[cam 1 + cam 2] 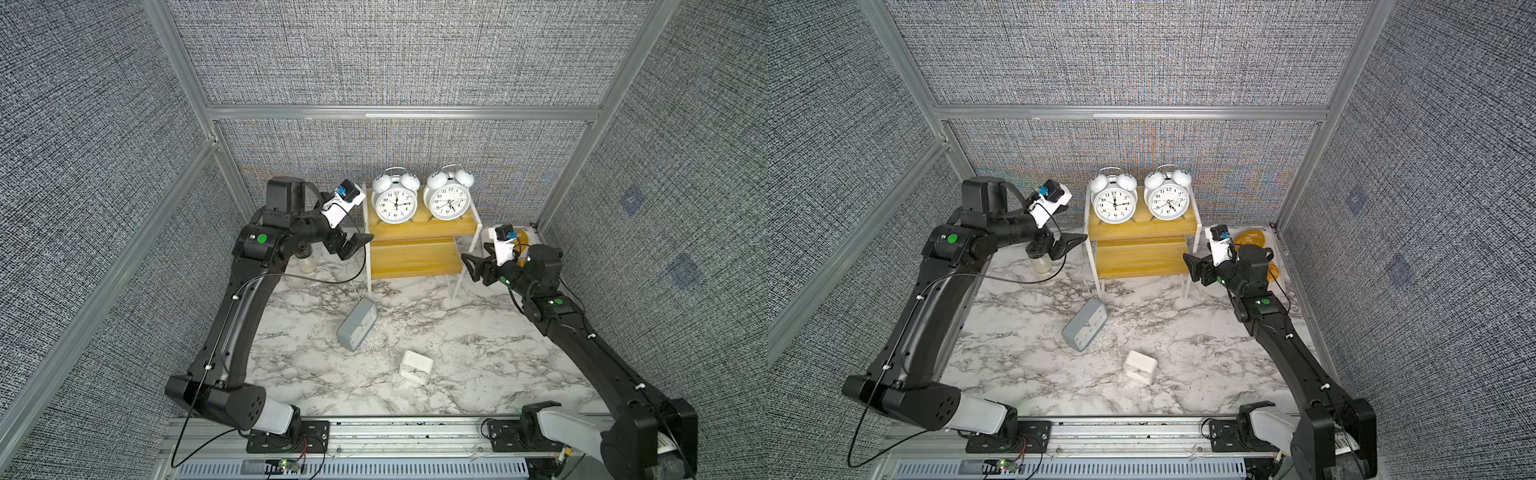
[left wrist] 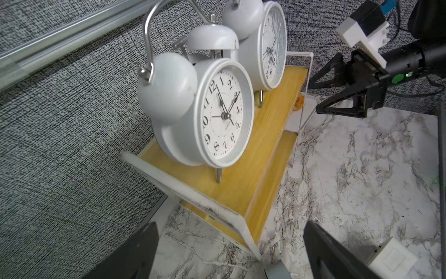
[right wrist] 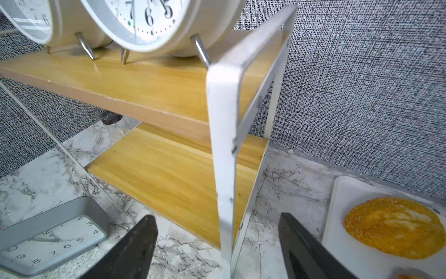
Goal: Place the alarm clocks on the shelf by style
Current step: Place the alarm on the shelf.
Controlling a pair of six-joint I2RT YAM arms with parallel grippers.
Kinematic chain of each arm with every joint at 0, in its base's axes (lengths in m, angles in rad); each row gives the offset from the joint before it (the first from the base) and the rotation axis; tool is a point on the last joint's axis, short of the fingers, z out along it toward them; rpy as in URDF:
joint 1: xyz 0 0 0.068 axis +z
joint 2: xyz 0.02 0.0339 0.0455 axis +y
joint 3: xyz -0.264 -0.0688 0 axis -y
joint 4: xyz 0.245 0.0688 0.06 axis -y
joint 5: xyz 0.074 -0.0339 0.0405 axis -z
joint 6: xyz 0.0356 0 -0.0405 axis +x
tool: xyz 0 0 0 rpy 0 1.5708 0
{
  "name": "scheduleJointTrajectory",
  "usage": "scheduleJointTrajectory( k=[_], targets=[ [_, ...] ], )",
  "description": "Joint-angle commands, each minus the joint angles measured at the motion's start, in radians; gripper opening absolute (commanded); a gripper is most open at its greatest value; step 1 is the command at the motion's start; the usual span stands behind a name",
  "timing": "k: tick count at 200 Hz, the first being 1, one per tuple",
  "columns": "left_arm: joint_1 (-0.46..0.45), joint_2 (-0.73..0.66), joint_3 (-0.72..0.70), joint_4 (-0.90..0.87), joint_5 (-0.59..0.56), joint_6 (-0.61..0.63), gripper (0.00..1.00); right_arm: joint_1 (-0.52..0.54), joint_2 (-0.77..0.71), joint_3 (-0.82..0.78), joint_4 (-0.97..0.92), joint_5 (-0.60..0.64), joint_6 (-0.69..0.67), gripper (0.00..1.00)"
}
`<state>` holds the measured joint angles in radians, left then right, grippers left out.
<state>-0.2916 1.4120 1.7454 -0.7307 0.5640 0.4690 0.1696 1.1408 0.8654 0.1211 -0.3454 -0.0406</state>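
Right wrist view put the white frame of the shelf (image 3: pixel 169 174) just ahead of the right fingers (image 3: pixel 135 248), spread wide and empty; a careless swing could knock it and topple the twin-bell clocks (image 1: pixel 394 203), perched on thin metal legs on the upper board. The left fingers (image 1: pixel 361 239), wide open and empty too, hung beside the shelf. Its low, bare lower board could catch the grey-blue clock (image 1: pixel 357 324), wide and rectangular, standing upright and askew on the bench (image 1: pixel 478 353) near a front leg; the small white clock (image 1: pixel 416 366), rounded-square, lay nearer the front edge.
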Motion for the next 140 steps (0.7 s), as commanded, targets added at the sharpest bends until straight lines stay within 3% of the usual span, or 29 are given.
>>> scheduleJointTrajectory(
  k=[1, 31, 62, 104, 140],
  targets=[
    [0.003, -0.110, -0.139, 0.191, -0.101, -0.141, 0.99, 0.000, -0.060, -0.038, -0.043, 0.025, 0.010, 0.83],
    [0.002, -0.271, -0.362, 0.324, -0.200, -0.326, 0.99, 0.001, -0.159, -0.115, -0.092, 0.023, 0.086, 0.83],
    [0.002, -0.409, -0.541, 0.349, -0.336, -0.485, 1.00, 0.027, -0.242, -0.187, -0.129, -0.069, 0.167, 0.83],
    [0.003, -0.565, -0.791, 0.419, -0.365, -0.646, 0.99, 0.161, -0.349, -0.287, -0.178, -0.046, 0.193, 0.83],
    [0.003, -0.644, -0.904, 0.401, -0.416, -0.717, 0.99, 0.328, -0.372, -0.330, -0.220, -0.031, 0.179, 0.83]
  ],
)
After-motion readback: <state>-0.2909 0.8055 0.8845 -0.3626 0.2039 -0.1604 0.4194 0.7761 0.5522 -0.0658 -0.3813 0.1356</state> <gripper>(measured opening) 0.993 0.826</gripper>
